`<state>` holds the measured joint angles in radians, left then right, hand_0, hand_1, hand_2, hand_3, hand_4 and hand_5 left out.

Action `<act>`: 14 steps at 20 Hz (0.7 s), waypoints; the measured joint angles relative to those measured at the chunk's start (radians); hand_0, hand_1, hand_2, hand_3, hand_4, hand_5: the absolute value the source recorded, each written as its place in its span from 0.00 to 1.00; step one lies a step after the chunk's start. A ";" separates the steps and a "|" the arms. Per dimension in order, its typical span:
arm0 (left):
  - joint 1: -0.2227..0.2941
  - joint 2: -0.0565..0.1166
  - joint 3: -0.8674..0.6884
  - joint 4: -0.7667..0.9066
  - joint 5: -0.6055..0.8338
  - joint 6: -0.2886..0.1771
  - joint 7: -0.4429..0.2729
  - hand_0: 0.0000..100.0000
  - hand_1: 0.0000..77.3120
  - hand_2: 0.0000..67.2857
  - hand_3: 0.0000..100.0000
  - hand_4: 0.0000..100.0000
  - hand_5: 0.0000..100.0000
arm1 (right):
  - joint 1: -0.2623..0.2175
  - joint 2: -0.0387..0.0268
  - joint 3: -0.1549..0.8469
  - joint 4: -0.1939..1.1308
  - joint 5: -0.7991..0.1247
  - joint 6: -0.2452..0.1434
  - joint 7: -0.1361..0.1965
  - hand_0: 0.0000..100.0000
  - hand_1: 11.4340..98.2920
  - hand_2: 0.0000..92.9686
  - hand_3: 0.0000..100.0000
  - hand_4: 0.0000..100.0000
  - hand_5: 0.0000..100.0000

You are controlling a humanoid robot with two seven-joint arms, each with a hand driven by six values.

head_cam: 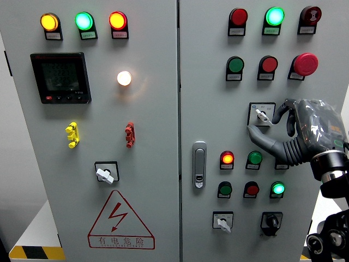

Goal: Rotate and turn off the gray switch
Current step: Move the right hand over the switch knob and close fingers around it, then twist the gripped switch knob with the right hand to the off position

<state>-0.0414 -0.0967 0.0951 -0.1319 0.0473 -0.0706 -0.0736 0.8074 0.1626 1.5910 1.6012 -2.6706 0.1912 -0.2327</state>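
The right hand [297,128] reaches from the right with fingers spread beside the gray switch [262,114] (mid right door, below a red button [268,64]), its thumb stretched under it, covering an indicator light.

Only the right hand [297,128] is seen, entering from the right edge at mid-height, wrapped in a clear cover, with its dark wrist joint and forearm angled down toward the lower right corner. The fingers [267,143] are curled downward and slightly spread, the thumb lowest and the upper fingers bent at the tips. Nothing is seen gripped.
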 measured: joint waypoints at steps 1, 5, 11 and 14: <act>0.000 0.000 0.000 0.000 0.000 0.000 0.000 0.88 0.00 0.20 0.19 0.08 0.11 | 0.001 0.0000 0.000 -0.005 0.000 -0.002 0.000 0.00 0.29 0.72 1.00 1.00 1.00; 0.000 0.000 0.000 0.000 0.000 0.000 0.000 0.88 0.00 0.20 0.19 0.08 0.11 | 0.012 0.0000 -0.001 -0.025 0.000 -0.005 0.001 0.00 0.29 0.72 1.00 1.00 1.00; 0.000 0.000 0.000 0.000 0.000 0.000 0.000 0.88 0.00 0.20 0.19 0.08 0.11 | 0.018 0.0000 -0.004 -0.036 0.000 -0.006 0.001 0.01 0.27 0.73 1.00 1.00 1.00; 0.000 0.000 0.000 0.000 0.000 0.000 0.000 0.88 0.00 0.20 0.19 0.08 0.11 | 0.024 0.0000 -0.007 -0.045 0.000 -0.004 0.001 0.13 0.27 0.73 1.00 1.00 1.00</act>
<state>-0.0414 -0.0967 0.0950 -0.1319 0.0471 -0.0706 -0.0739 0.8316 0.1626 1.5842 1.5563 -2.6706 0.1867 -0.2317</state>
